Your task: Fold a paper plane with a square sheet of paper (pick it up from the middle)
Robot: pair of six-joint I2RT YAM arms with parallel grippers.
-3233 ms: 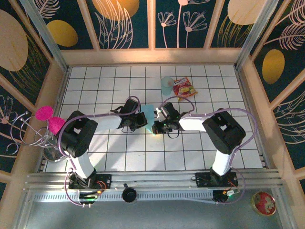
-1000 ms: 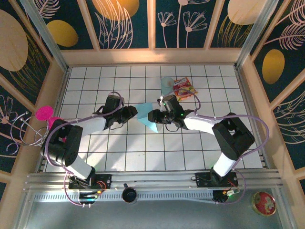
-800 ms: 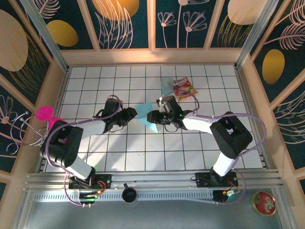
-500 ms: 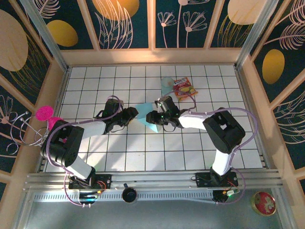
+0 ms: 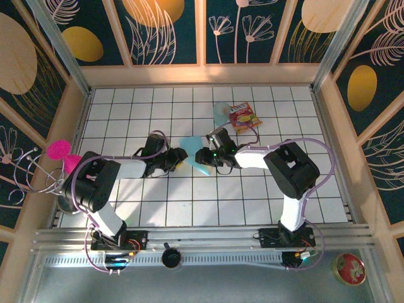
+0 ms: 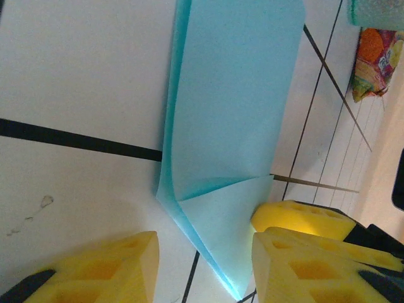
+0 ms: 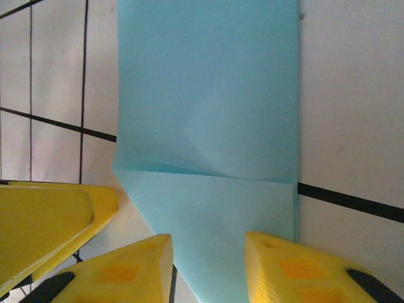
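Folded teal paper (image 5: 191, 151) lying on tiled tabletop (image 5: 252, 189), left gripper (image 6: 205, 246) at its left, jaws apart, right gripper (image 7: 208, 243) at its right, jaws apart astride its edge

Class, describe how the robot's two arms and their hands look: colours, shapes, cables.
The left arm and right arm have white tubular links joined by black joints, with thin lilac cables looping alongside. The left hand and right hand each end in two bright yellow, wedge-shaped fingers with moulded hollow pockets, on black mounts.
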